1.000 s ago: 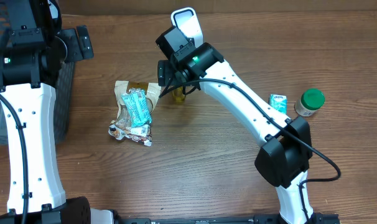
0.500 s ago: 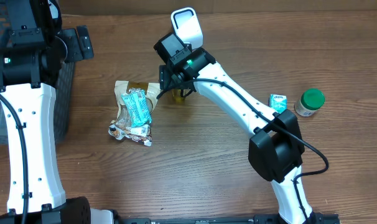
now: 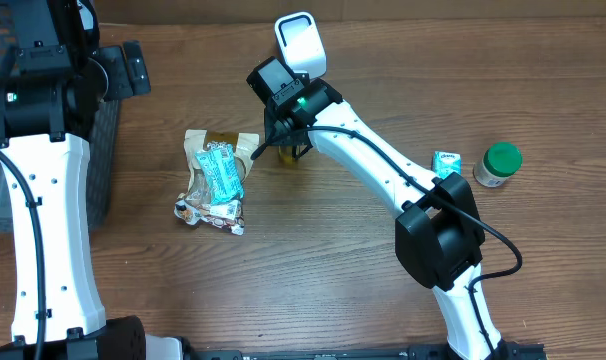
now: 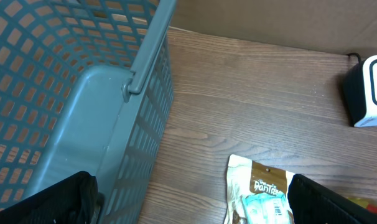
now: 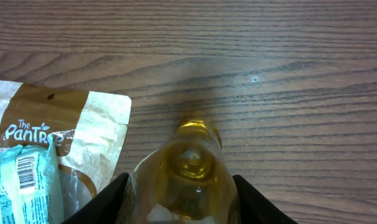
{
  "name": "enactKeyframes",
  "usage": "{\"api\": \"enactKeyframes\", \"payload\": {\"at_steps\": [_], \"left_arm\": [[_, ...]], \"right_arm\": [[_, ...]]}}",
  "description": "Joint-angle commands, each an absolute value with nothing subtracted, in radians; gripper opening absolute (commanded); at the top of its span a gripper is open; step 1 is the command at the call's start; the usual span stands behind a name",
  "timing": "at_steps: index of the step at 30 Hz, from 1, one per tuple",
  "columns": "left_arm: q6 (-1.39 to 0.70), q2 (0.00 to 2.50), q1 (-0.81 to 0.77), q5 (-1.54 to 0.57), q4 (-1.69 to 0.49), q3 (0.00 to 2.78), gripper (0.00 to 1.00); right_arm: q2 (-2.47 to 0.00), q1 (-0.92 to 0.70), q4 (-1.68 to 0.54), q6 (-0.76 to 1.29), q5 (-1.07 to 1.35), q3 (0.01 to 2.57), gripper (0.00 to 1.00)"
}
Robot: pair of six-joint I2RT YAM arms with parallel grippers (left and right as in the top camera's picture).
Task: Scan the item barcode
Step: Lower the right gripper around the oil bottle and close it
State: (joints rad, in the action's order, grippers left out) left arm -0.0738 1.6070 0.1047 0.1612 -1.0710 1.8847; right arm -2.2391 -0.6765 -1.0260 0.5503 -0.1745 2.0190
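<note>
Yellow bottle (image 5: 191, 155) upright on the brown wood-grain table (image 3: 333, 270), near the middle toward the far edge, between the fingers of the right gripper (image 5: 181, 182); fingers close on both sides, actual clamping impossible to tell. Just left of it, a tan snack pouch (image 3: 215, 175) lying flat with a teal packet on top. Behind it, a white scanner (image 3: 298, 40). Well off to the right, a small carton (image 3: 446, 165) beside a green-lidded jar (image 3: 499, 165). At the left edge, a grey-blue mesh basket (image 4: 64, 93) below the left gripper (image 4: 195, 199), its fingers wide apart and empty. Tan board (image 4: 269, 22) along the back.
</note>
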Motion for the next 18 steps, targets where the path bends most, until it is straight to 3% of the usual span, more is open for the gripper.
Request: {"api": "enactKeyframes", "payload": {"at_steps": [1, 6, 11, 18], "left_arm": [[-0.059, 1.61, 0.104, 0.16, -1.071, 1.885, 1.0], [-0.059, 1.61, 0.104, 0.16, -1.071, 1.885, 1.0], [-0.059, 1.61, 0.104, 0.16, -1.071, 1.885, 0.99], [-0.059, 1.61, 0.104, 0.16, -1.071, 1.885, 1.0]], "right_arm": [[-2.217, -0.678, -1.022, 0.55, -0.192, 2.018, 0.46], [-2.212, -0.678, -1.01, 0.55, -0.194, 2.018, 0.55], [-2.212, -0.678, -0.99, 0.55, -0.228, 2.018, 0.56], [-2.212, -0.678, -0.995, 0.55, -0.239, 2.018, 0.42]]}}
